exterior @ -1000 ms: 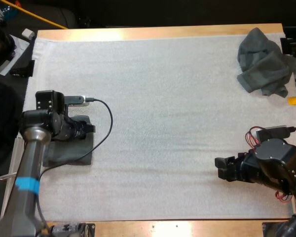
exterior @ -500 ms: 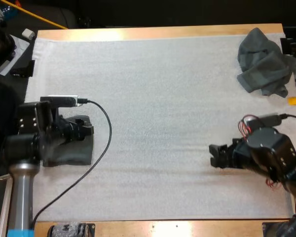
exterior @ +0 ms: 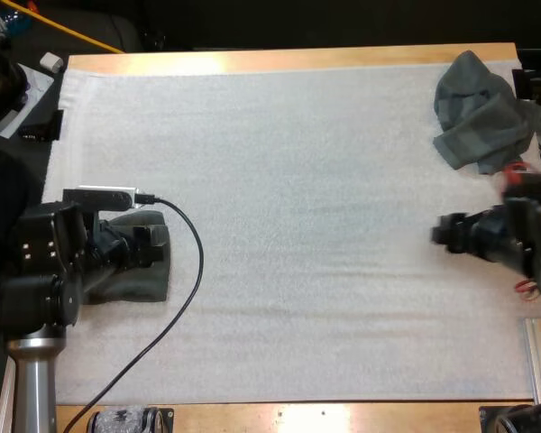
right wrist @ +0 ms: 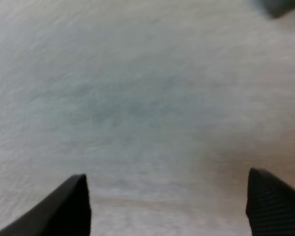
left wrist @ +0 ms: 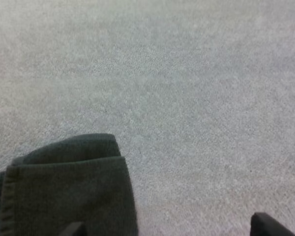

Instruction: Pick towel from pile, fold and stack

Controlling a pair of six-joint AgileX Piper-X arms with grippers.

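We are holding our left gripper (exterior: 156, 244) open and empty over the folded towel (exterior: 135, 284), a neat dark grey-green stack at the mat's (exterior: 298, 225) left side. Our right gripper (exterior: 442, 238) is hovering spread wide over bare mat, empty, near the crumpled towel (exterior: 478, 113) bunched at the far right corner.

Mat (exterior: 298, 180): white, I see it covering the table (exterior: 279, 59).
Far left, off it: yellow rod (exterior: 72, 32), small white block (exterior: 51, 61).

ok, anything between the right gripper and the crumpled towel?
No. In the high view the stretch from the right gripper to the crumpled towel is bare white mat.
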